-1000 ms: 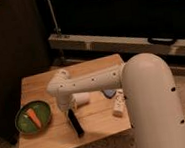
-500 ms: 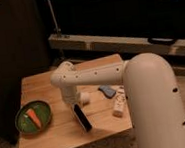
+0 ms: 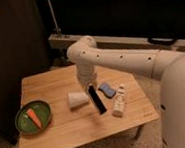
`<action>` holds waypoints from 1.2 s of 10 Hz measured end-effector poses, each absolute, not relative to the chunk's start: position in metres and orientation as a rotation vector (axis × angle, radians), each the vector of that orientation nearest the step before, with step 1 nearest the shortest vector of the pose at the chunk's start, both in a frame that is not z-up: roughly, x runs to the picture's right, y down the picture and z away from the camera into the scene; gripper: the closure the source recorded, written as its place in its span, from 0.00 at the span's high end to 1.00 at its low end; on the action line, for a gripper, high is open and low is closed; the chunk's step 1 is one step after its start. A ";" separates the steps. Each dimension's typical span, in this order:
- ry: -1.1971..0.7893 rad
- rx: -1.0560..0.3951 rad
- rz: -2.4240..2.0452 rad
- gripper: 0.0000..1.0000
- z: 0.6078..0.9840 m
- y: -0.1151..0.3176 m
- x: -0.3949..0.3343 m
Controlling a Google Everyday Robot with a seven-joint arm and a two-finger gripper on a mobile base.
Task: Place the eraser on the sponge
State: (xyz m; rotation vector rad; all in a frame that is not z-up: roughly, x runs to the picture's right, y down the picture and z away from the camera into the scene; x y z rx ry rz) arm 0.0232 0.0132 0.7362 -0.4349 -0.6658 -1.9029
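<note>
The eraser (image 3: 96, 99) is a long black bar, slanting down from my gripper (image 3: 89, 84) over the middle of the wooden table (image 3: 67, 134). The gripper reaches in from the right on a white arm and is shut on the bar's upper end. The bar's lower end hangs clear above the table. The sponge (image 3: 107, 89), a small blue pad, lies flat just right of the eraser, close beside it.
A white paper cup (image 3: 78, 99) lies on its side left of the eraser. A white labelled bottle (image 3: 119, 101) lies right of the sponge. A green bowl (image 3: 22, 125) holding a carrot (image 3: 33, 117) sits at the table's left edge.
My gripper has carried the eraser rightward and toward the table's far side, closer to the sponge. The paper cup, earlier covered by the arm, now shows.
</note>
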 end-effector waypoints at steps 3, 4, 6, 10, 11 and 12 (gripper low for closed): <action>-0.559 -0.403 -1.899 0.00 0.761 -0.052 0.077; -0.537 -0.398 -1.888 0.00 0.773 -0.067 0.092; -0.512 -0.384 -1.870 0.00 0.800 -0.091 0.103; -0.560 -0.374 -1.856 0.00 0.831 -0.081 0.096; -0.572 -0.375 -1.858 0.00 0.833 -0.075 0.090; -0.580 -0.393 -1.866 0.00 0.839 -0.065 0.087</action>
